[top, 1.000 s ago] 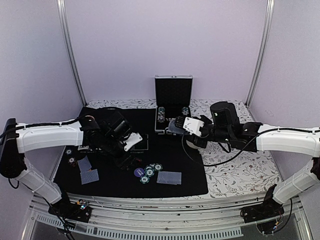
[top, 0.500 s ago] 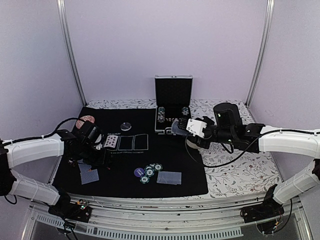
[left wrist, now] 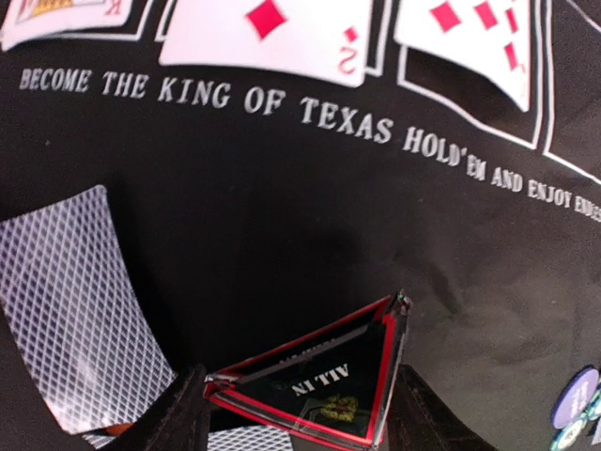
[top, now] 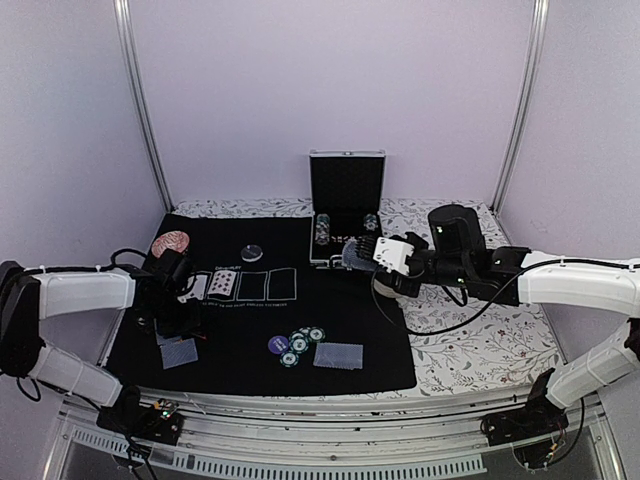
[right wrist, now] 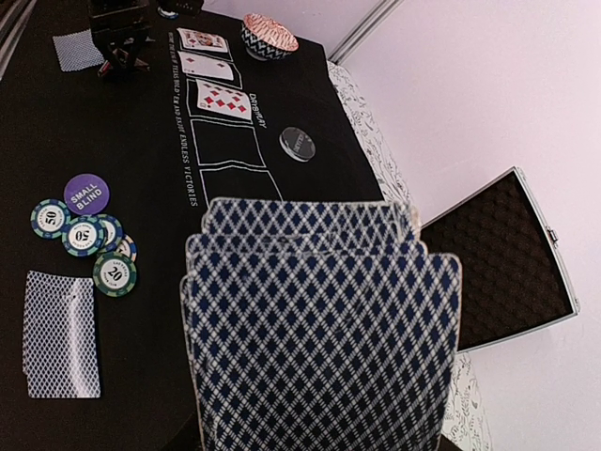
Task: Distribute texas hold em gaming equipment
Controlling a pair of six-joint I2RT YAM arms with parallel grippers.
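- Playing cards with blue-grey lattice backs (right wrist: 319, 319) are fanned in the right gripper (top: 362, 251), whose jaws are closed on the fan, which is held up just in front of the open case. Thin, slick and bendy, they will likely slide over one another, so a single card is best peeled off by an edge or corner.
- Left gripper (left wrist: 299, 418) sits low over the black felt mat (top: 350, 310) at its left side. Its jaws are fairly wide yet clamped on a clear, red-edged triangular "ALL IN" marker (left wrist: 319, 376). This looks like stiff, light plastic, gripped across two of its sides.
- Face-down pairs already lie on the felt: a left pair (left wrist: 66, 301) just beside that marker, and a near pair (right wrist: 61, 334) close to the chips.
- Green-and-white edged poker chips (right wrist: 84, 235) cluster against the round purple "SMALL BLIND" button (right wrist: 86, 193). These are hard discs, probably awkward to lift flat off felt and easier to pinch across the rim.
- Silver aluminium case (top: 347, 190) stands open behind the mat, with chip stacks (top: 322, 230) in its tray; their number I cannot tell.
- Round patterned bowl (right wrist: 268, 36) sits at the mat's far left corner; its contents are unclear.
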